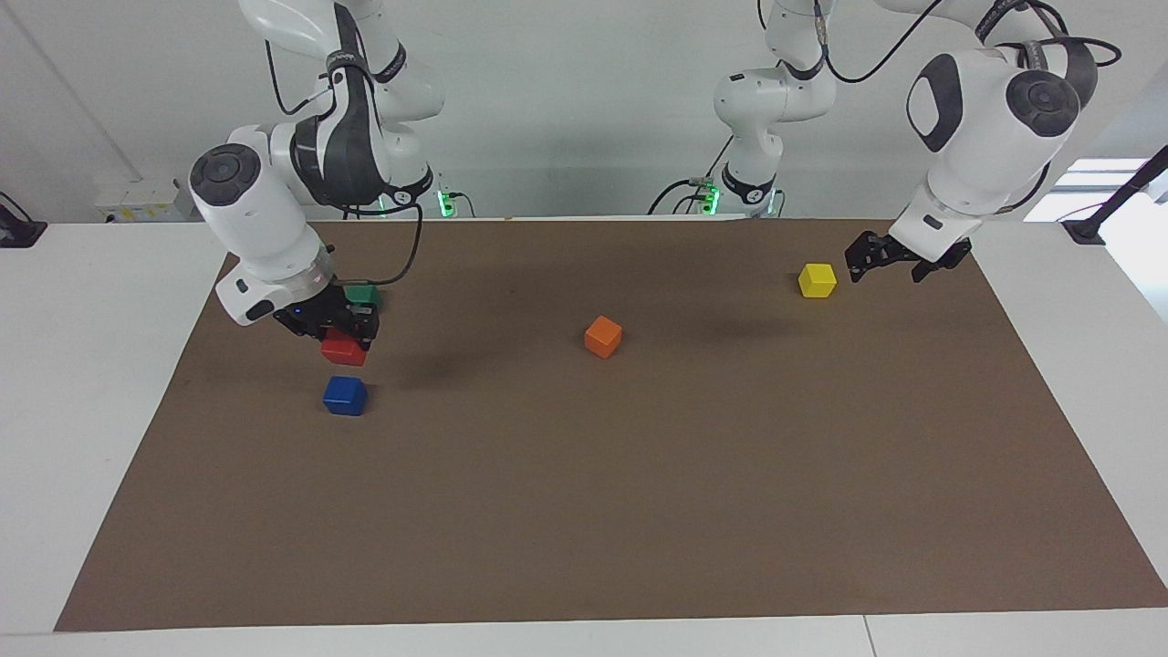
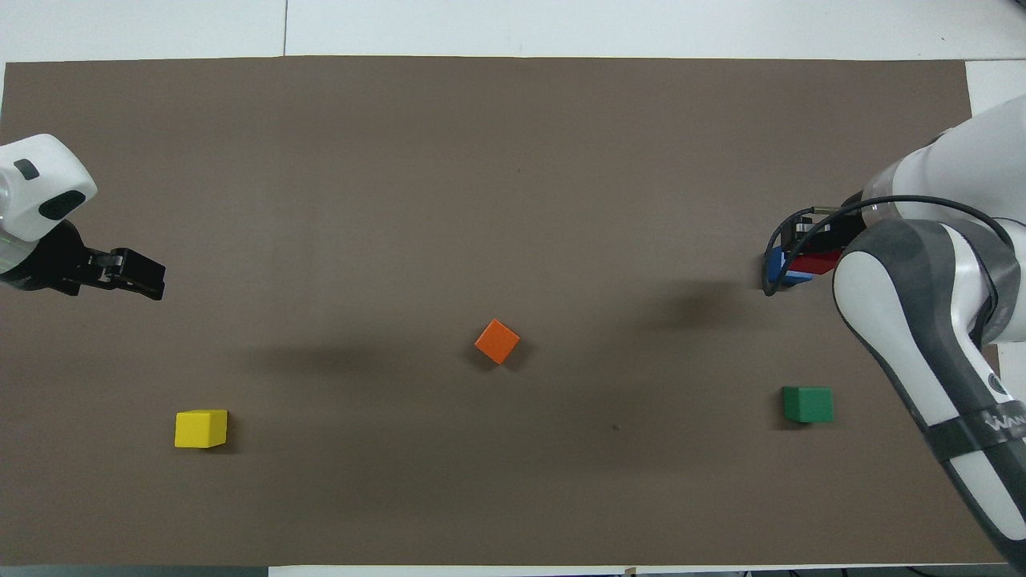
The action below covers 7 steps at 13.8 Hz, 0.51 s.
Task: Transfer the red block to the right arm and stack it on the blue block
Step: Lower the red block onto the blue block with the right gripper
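My right gripper [image 1: 347, 336] is shut on the red block [image 1: 343, 351] and holds it in the air just above the blue block [image 1: 345, 395], which sits on the brown mat toward the right arm's end. A small gap shows between the two blocks. In the overhead view the red block [image 2: 819, 262] and my right gripper [image 2: 805, 244] cover most of the blue block [image 2: 776, 269]. My left gripper [image 1: 858, 253] is open and empty. It hangs beside the yellow block [image 1: 817, 279] at the left arm's end, and also shows in the overhead view [image 2: 148, 280].
An orange block [image 1: 603, 337] lies mid-mat. A green block [image 1: 366, 295] sits nearer to the robots than the blue block, partly hidden by the right wrist. It shows whole in the overhead view [image 2: 807, 404]. The brown mat [image 1: 639, 511] covers the table.
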Each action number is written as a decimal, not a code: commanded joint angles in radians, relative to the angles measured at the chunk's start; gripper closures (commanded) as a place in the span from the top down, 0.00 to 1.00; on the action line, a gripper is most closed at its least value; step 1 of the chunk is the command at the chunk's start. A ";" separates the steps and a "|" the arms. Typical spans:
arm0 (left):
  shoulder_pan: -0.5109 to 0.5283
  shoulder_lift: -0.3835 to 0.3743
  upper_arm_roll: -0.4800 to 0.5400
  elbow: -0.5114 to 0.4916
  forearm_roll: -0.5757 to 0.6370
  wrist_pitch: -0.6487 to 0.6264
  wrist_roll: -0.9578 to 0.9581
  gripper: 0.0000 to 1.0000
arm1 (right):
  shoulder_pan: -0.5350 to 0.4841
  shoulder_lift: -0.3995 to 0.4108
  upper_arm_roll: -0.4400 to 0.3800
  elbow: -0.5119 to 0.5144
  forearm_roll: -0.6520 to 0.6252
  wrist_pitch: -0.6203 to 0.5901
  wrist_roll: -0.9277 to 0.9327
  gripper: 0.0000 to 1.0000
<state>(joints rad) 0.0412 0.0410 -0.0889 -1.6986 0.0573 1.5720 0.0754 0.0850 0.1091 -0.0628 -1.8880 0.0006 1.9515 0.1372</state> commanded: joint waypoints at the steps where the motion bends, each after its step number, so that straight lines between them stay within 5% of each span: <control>1: -0.037 0.085 0.005 0.126 0.019 -0.084 -0.031 1.00 | -0.025 -0.029 0.009 -0.074 -0.057 0.078 0.009 0.00; 5: -0.058 0.056 0.015 0.071 0.013 -0.070 -0.040 1.00 | -0.045 -0.014 0.009 -0.138 -0.059 0.214 0.007 0.00; 7: -0.089 -0.021 0.030 -0.042 0.015 -0.041 -0.046 1.00 | -0.045 -0.003 0.009 -0.158 -0.059 0.276 0.010 0.00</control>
<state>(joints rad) -0.0031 0.0987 -0.0858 -1.6384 0.0573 1.5165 0.0518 0.0543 0.1132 -0.0640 -2.0075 -0.0340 2.1675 0.1372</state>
